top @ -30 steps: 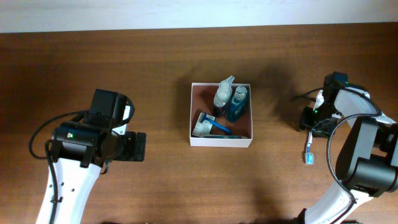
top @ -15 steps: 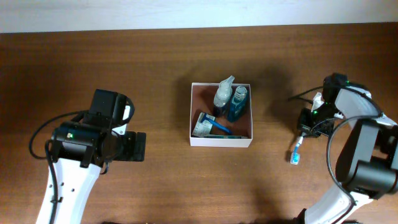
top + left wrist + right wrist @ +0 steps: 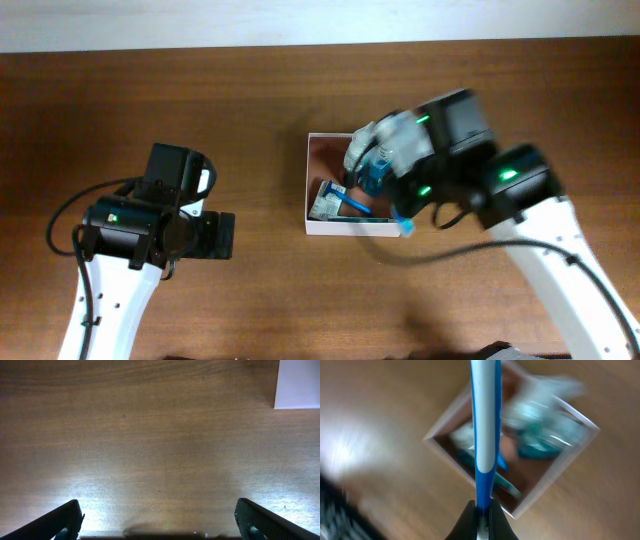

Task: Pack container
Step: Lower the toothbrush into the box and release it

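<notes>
The container (image 3: 355, 229) is a square white-walled box with a reddish-brown inside at the table's middle. It holds a clear bottle (image 3: 358, 152), a blue bottle (image 3: 378, 176) and a blue razor (image 3: 346, 201). My right gripper (image 3: 400, 205) hovers over its right front part, shut on a blue and white toothbrush (image 3: 484, 420) whose tip shows at the box's front right corner (image 3: 406, 226). In the right wrist view my right gripper (image 3: 482, 510) holds the toothbrush above the blurred container (image 3: 450, 460). My left gripper (image 3: 222, 236) is open and empty, left of the box.
In the left wrist view my left gripper (image 3: 160, 520) hangs over bare wooden table, its fingers (image 3: 62, 520) wide apart. A corner of the container's white wall (image 3: 299, 385) shows at the top right. The left arm's cable loops at the far left.
My right arm has swung from the table's right edge leftward to above the container, carrying the toothbrush with it. The left arm has not moved.
</notes>
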